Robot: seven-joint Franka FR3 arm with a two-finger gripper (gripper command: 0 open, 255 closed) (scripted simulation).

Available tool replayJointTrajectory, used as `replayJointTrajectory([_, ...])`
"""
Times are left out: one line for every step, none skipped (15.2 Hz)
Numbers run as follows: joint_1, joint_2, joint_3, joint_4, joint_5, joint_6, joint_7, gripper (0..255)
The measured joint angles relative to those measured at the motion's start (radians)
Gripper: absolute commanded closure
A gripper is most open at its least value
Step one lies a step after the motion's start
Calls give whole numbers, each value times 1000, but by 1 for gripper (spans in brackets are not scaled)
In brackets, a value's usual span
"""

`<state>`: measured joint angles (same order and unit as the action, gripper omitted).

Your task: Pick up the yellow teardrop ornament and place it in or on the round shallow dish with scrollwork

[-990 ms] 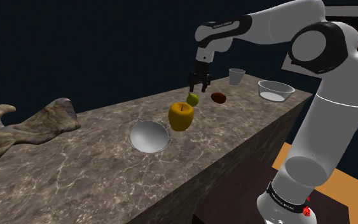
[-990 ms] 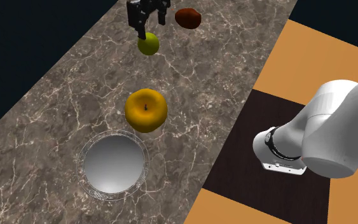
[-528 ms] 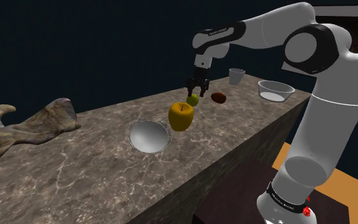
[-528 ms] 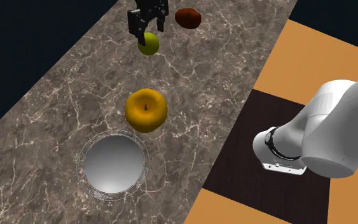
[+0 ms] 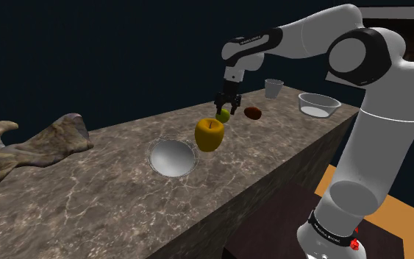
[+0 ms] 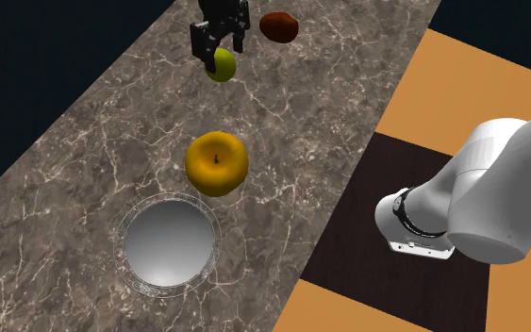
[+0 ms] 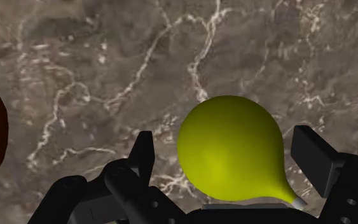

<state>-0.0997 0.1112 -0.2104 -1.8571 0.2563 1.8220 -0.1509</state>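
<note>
The white arm [image 5: 370, 140] rises upright at the shoulder view's lower right and bends at a dark joint near the top. Its forearm [image 5: 308, 28] stretches out nearly level toward that view's left. The wrist [image 5: 236, 65] turns downward, so the black gripper [image 5: 222, 104] hangs pointing straight down. Its two fingers [image 7: 142, 156] stand well apart, and the jaws are spread wide.

You had a long counter [image 5: 124, 199] of dark, white-veined marble before you. An orange floor [image 6: 480, 94] ran beside it, a rumpled, rock-like mass [image 5: 43, 143] lay at the shoulder view's left, and a near-black area [image 5: 87, 51] stood behind.
</note>
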Motion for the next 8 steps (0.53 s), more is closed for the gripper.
replayJointTrajectory([0,0,0,0,0,0,0,255])
replayJointTrajectory([2,-3,3,3,13,0,0,255])
replayJointTrajectory([2,-2,3,4,12,0,0,255])
replayJointTrajectory([3,-2,4,5,9,0,0,255])
replayJointTrajectory([3,0,4,8,7,-1,0,255])
replayJointTrajectory([3,3,4,12,6,-1,0,255])
replayJointTrajectory([3,4,4,13,6,-1,1,255])
replayJointTrajectory([3,3,4,12,5,-1,1,255])
